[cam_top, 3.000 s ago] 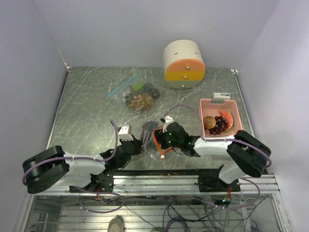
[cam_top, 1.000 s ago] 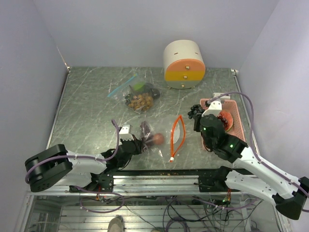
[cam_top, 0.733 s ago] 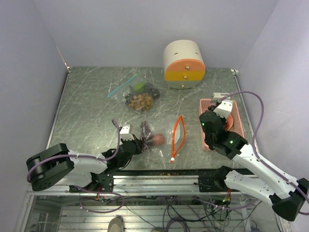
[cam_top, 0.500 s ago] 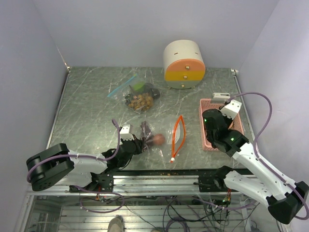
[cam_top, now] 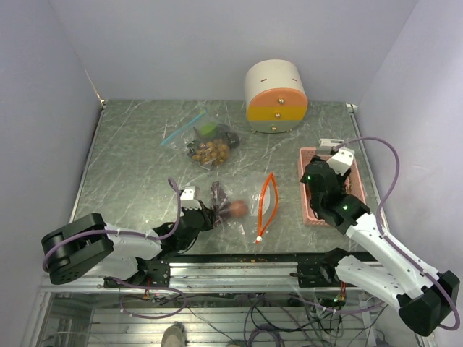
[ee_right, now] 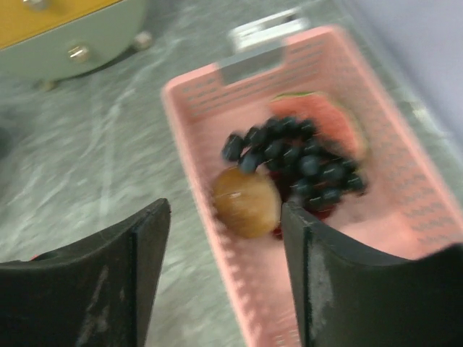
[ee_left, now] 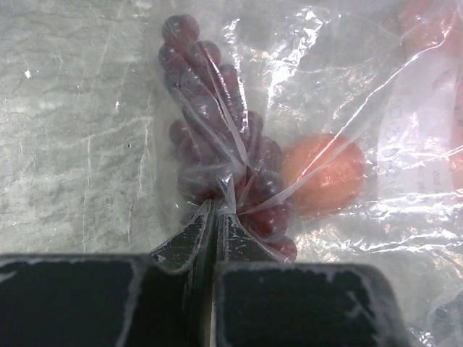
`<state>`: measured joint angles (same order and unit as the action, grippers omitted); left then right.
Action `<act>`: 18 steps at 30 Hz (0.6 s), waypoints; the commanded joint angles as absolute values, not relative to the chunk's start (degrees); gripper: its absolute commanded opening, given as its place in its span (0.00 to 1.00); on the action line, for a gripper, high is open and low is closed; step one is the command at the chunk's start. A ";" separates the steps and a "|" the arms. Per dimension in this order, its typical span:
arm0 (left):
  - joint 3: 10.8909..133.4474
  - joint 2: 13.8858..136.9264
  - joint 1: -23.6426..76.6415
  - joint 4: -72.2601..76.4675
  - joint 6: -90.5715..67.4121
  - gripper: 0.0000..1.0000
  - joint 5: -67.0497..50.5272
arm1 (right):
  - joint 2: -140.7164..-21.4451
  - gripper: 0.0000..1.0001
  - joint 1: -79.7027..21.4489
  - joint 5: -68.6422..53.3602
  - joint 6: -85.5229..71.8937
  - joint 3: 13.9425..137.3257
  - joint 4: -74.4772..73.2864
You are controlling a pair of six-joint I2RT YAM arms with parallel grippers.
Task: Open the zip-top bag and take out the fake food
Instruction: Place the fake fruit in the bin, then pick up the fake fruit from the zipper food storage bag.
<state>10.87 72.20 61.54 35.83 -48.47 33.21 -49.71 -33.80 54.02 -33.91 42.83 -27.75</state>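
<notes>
Left hand (ee_left: 214,208) pinches clear zip-top plastic bag (ee_left: 340,87) to anchor it; right hand (ee_right: 224,207) hangs spread over pink perforated basket (ee_right: 189,137).

**Marbled table boxed in by pale lilac walls**

A dark grey-green marbled tabletop (cam_top: 130,159) fills the middle of the top view, with pale veins running across it. Plain, matte lilac walls enclose it on three sides: a back wall (cam_top: 181,43) along the far edge, a left wall (cam_top: 36,108) and a right wall (cam_top: 423,94). A silver slotted aluminium rail (cam_top: 239,273) runs along the near edge. Below it, loose cables (cam_top: 253,318) hang over a dim lower level. The light is soft and even, and the shadows are faint.
</notes>
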 commanded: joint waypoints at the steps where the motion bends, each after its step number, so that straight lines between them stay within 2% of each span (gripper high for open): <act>1: 12.06 73.71 61.19 35.16 -48.26 0.10 31.93 | -49.39 0.55 -33.57 30.49 -32.94 37.88 -15.21; 5: 12.26 74.30 61.20 35.67 -48.58 0.10 31.73 | -50.76 0.35 -33.75 14.00 -36.62 32.88 -6.74; 11: 12.96 73.86 61.19 35.00 -48.65 0.10 31.75 | -48.54 0.12 -35.15 4.98 -40.88 28.30 -1.47; 14: 12.30 73.87 61.18 35.81 -49.26 0.10 31.52 | -48.45 0.08 -35.48 0.33 -42.67 25.42 2.84; 18: 12.45 74.43 61.25 36.18 -49.42 0.10 31.29 | -52.28 0.07 -36.10 -3.67 -43.50 23.53 7.69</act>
